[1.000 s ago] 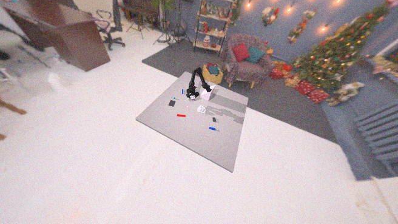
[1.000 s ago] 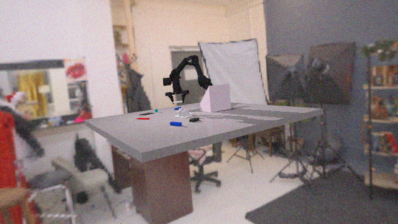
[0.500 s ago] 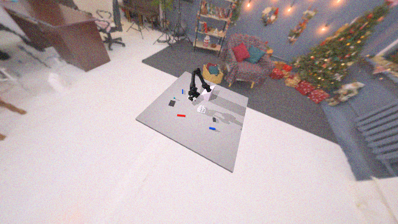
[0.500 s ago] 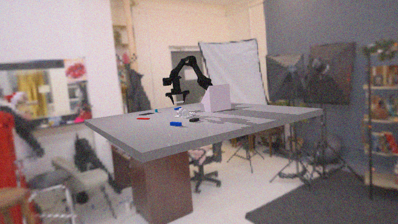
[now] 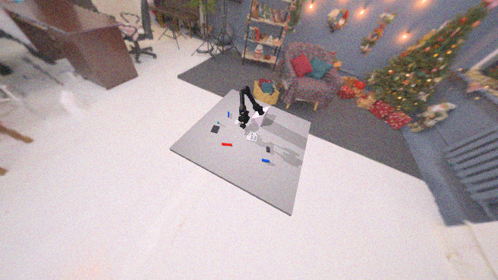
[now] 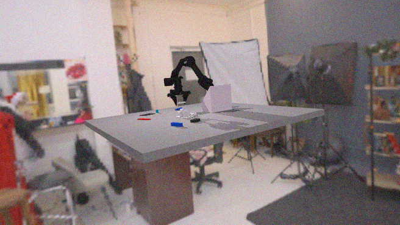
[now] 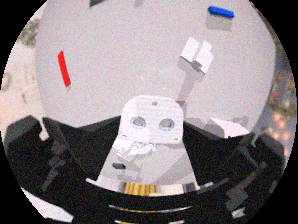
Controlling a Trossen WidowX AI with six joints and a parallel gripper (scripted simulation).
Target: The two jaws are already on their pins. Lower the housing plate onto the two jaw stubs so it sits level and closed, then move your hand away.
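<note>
My gripper [image 5: 243,124] [image 6: 180,99] [image 7: 150,121] is shut on the white housing plate [image 6: 180,99] [image 7: 152,111]. In the wrist view the plate has a rounded edge and two round holes, and it sits between the dark fingers. It is in the air above the table. The white jaw assembly [image 5: 252,136] [image 6: 188,114] [image 7: 135,149] stands on the table, off to one side of the gripper in the top view. In the wrist view it shows just past the plate's lower edge, partly hidden. Its pins and stubs are too small to make out.
A pale pink box [image 5: 260,116] [image 6: 220,98] stands beside the arm. A white slotted block [image 7: 197,55] is on the table. A red bar [image 5: 226,144] [image 7: 64,69], blue bars [image 5: 266,161] [image 6: 177,124], a black block [image 5: 268,149] [image 6: 195,120] and a dark pad [image 5: 215,129] lie around.
</note>
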